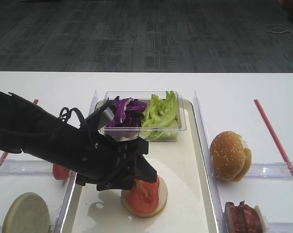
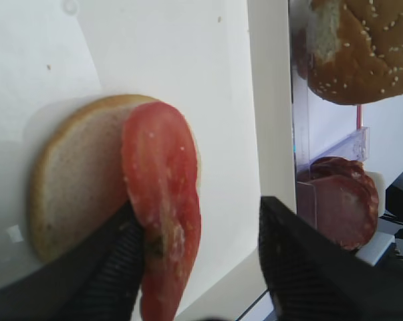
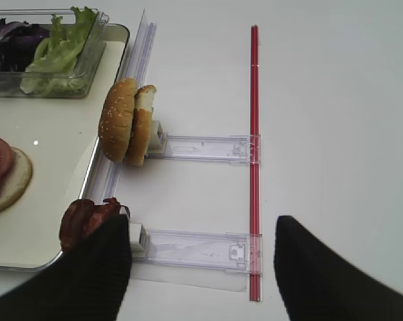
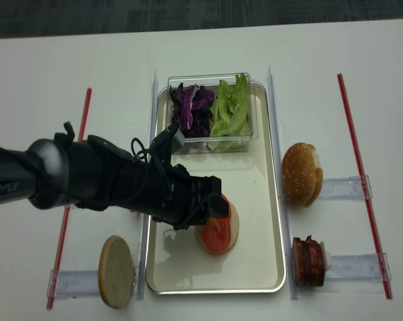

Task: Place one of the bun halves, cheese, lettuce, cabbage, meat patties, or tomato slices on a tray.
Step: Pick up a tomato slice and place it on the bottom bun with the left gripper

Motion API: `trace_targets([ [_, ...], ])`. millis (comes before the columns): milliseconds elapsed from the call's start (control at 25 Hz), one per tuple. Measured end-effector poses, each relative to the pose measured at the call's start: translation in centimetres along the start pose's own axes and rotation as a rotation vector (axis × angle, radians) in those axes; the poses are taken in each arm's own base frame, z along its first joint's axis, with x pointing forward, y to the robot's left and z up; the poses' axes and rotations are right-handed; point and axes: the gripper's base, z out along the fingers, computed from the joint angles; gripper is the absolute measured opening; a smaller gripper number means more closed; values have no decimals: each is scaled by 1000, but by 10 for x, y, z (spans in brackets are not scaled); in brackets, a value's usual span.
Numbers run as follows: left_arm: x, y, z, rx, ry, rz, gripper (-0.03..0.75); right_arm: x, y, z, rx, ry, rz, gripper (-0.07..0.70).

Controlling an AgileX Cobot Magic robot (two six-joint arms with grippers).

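Reaching in from nine o'clock, the left gripper (image 4: 211,206) hangs low over the tray (image 4: 268,221), its fingers (image 2: 301,267) spread apart on either side of a tomato slice (image 2: 164,200) without pinching it. That slice leans on a pale bun half (image 2: 77,194) lying flat on the tray, toward six o'clock of the tray's middle. At the tray's twelve o'clock end sits a clear box (image 4: 251,137) with purple cabbage (image 4: 192,109) on its nine o'clock side and green lettuce (image 4: 229,114) on its three o'clock side. At three o'clock of the tray, a seeded bun (image 4: 300,174) stands on edge in a clear holder, and meat patties (image 4: 308,261) stand in another holder nearer five o'clock. White lettering on the left arm (image 4: 27,177) reads "PIPER". The right gripper (image 3: 201,267) shows two dark fingers standing apart with nothing between them.
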Motion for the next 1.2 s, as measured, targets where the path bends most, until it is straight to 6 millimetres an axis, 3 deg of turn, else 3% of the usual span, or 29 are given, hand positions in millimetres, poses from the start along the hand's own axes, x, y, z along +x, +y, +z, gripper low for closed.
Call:
trace_targets([
  [1200, -3, 14, -9, -49, 33, 37, 399, 0, 0, 0, 0, 0, -1, 469],
])
